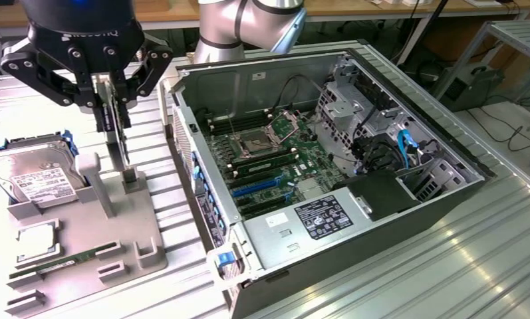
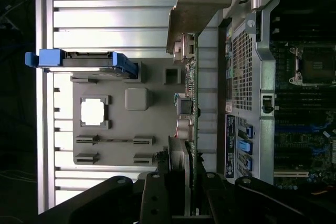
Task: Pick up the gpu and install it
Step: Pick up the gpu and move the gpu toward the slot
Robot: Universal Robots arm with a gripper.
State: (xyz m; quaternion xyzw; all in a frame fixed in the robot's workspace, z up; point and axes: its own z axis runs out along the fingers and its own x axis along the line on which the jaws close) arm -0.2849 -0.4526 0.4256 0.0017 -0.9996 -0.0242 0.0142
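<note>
Resting at left edge: hard drive [image 1: 34, 176] on grey tray [image 1: 114, 222] | upper left: gripper [image 1: 114, 93] clamped on gpu [image 1: 120, 136], card upright, edge-on, above tray | centre to right: open computer case [image 1: 336, 279], motherboard [image 1: 274, 159] inside.

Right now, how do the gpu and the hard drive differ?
The gpu is a thin card standing on edge, clamped in the gripper; the hard drive is a thicker silver box with a white label, propped untouched in the grey holder. Both are outside the computer case.
</note>
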